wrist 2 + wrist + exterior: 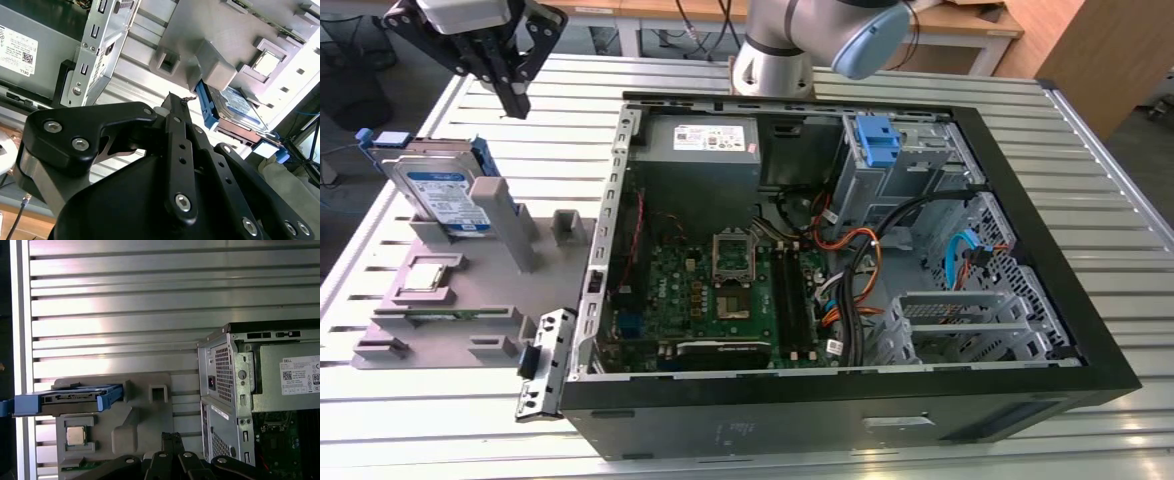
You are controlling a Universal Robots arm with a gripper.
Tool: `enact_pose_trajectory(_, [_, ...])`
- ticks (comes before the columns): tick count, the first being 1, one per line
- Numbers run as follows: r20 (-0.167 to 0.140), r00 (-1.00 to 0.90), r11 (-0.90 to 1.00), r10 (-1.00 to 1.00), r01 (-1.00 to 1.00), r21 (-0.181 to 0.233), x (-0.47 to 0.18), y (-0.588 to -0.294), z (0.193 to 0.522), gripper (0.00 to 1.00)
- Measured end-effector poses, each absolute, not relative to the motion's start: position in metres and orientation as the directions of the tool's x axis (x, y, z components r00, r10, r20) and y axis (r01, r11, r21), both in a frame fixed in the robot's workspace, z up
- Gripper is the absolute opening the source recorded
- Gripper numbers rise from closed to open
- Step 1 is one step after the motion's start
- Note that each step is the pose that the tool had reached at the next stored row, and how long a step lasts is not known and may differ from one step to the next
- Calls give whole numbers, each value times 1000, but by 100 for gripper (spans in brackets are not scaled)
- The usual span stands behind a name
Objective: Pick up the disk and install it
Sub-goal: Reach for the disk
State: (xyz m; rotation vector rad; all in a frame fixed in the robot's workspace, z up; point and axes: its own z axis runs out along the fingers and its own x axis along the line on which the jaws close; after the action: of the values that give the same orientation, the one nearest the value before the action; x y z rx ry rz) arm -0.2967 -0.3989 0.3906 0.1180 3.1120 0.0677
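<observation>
The disk (pixel 443 190) stands on edge in a grey holder (pixel 507 230) at the exterior view's left, its silver face and blue-and-white label framed by a blue carrier. In the first wrist view the disk (pixel 70 399) appears edge-on; in the second wrist view the disk (pixel 234 106) sits behind the holder's post. My gripper (pixel 516 103) hangs above the table, beyond and slightly right of the disk, apart from it. Its black fingers (pixel 174 102) look pressed together with nothing between them, as the gripper (pixel 172 436) also appears in the first wrist view.
An open computer case (pixel 1107 370) lies on the slatted metal table (pixel 480 420), with a motherboard (pixel 720 290), a grey power-supply box (pixel 715 138), a blue bracket (pixel 878 140) and cables. A processor chip (pixel 427 276) rests on the grey holder's base.
</observation>
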Motion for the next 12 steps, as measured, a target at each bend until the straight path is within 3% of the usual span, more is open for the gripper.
enact_pose_trajectory(12, [-25,-997,996,76,75,44,-300,-399,390,11])
